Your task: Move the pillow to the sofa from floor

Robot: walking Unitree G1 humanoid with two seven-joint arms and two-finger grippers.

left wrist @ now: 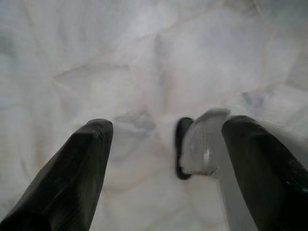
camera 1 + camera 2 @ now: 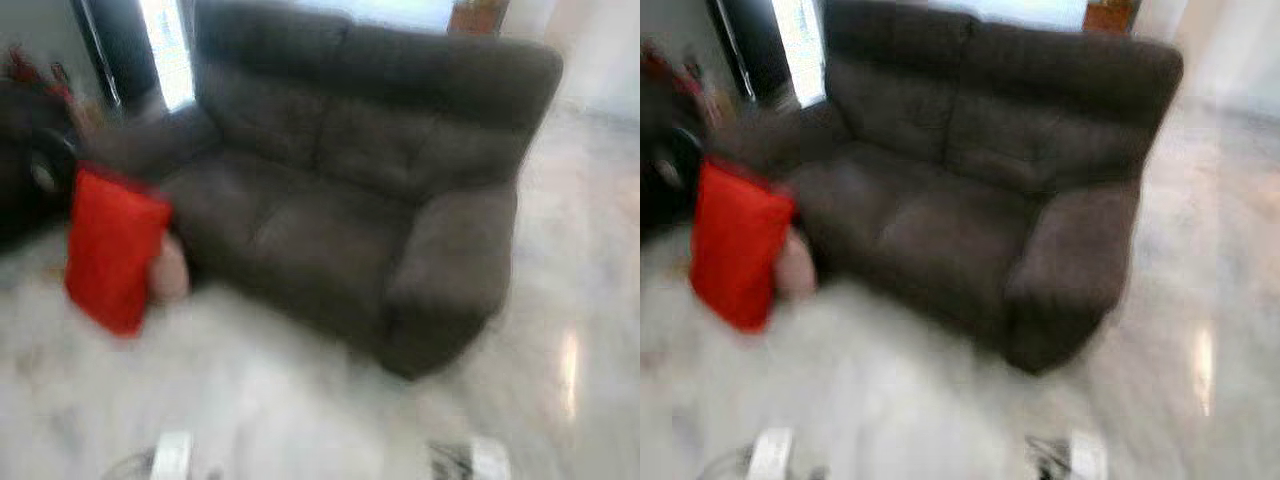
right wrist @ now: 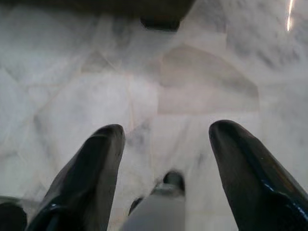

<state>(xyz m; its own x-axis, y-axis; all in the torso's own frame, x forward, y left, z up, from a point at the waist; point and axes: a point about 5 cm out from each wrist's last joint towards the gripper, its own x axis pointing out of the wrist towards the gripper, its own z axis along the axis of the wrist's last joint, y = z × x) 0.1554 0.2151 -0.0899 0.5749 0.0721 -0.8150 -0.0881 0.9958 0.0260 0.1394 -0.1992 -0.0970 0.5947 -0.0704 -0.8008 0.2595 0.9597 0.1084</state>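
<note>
Nearest to the robot, both arms hang low at about 6 o'clock; the left claw [image 1: 163, 168] has its fingers spread wide and holds nothing, with only the marble floor [image 1: 120, 57] under it; the right claw [image 3: 166, 159] is spread in the same way over the same pale floor, also holding nothing.

Further out, at about 9 o'clock in the head view, the red pillow [image 2: 112, 250] stands on its edge on the floor, leaning against the front of the sofa's arm; a pale pink soft thing [image 2: 172, 270] sits just beside it, and I cannot tell what it is, because the picture is blurred.

Beyond, from 12 o'clock toward 2 o'clock, the dark brown sofa [image 2: 350, 200] shows a free seat; behind its back a bright window [image 2: 165, 45] is seen.

The step in hand seems to be the approach; the pillow is not yet reached. To do it well, I think the robot should turn toward 9 o'clock and stop close in front of the pillow; then bend, keep the left claw wide, and take the pillow by its upper edge, not the pink thing; a soft pillow may sag, so a deep pinch is safer.
</note>
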